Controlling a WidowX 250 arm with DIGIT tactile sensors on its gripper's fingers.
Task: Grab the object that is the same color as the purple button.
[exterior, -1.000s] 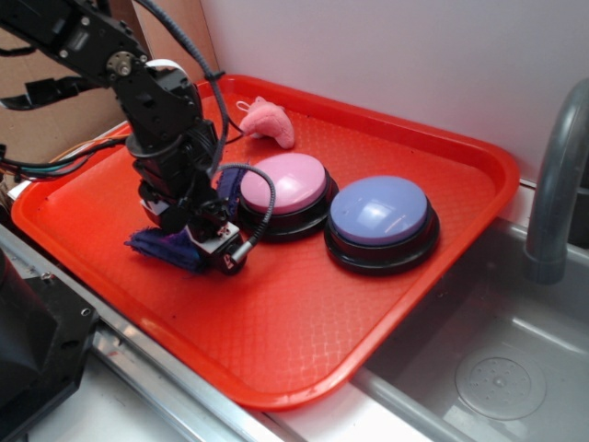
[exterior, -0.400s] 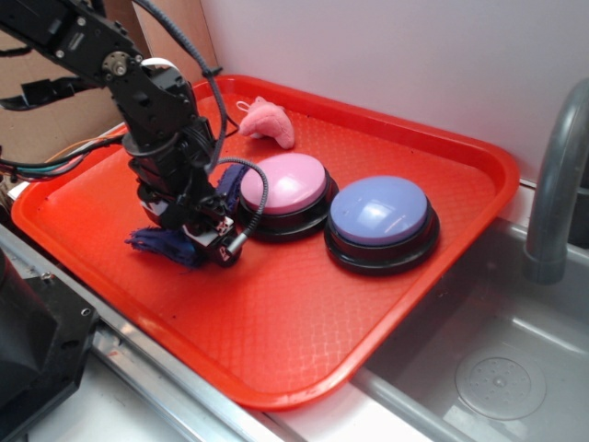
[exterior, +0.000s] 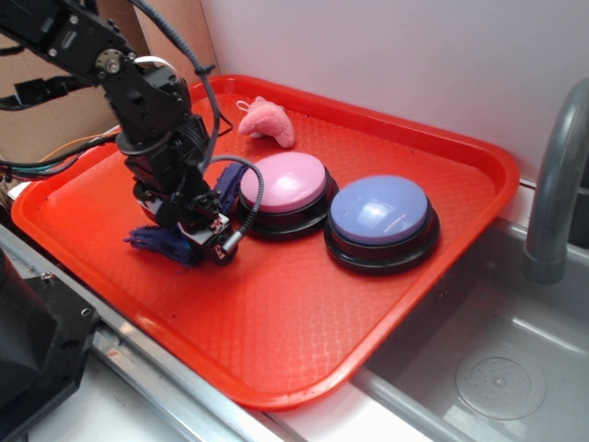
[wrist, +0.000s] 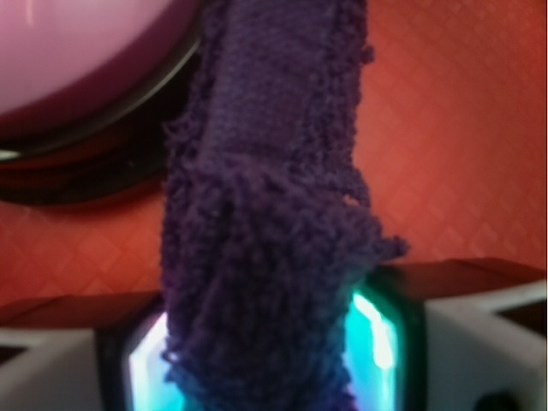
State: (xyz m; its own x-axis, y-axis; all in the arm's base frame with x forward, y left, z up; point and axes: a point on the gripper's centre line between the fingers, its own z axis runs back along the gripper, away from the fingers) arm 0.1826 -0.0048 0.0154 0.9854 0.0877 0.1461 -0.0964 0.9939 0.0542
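So the gripper (exterior: 189, 230) is clamped tight on the fuzzy, frayed purple rag (wrist: 265, 214), just left of the pink dome button (exterior: 283, 182). Textured red plastic tray (exterior: 304, 322); steel sink (exterior: 497, 368) at right.

Black jointed arm (exterior: 138, 101), grey corrugated cable (exterior: 248, 198), tool (wrist: 265, 360) with cyan-lit white fingers (wrist: 60, 368).

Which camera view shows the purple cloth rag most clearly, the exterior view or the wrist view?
The wrist view: the purple cloth rag fills the middle of the picture, bunched between the gripper's fingers, and its terry texture is plain. In the exterior view the arm hides most of the rag; only dark frayed parts show beside the gripper on the red tray.
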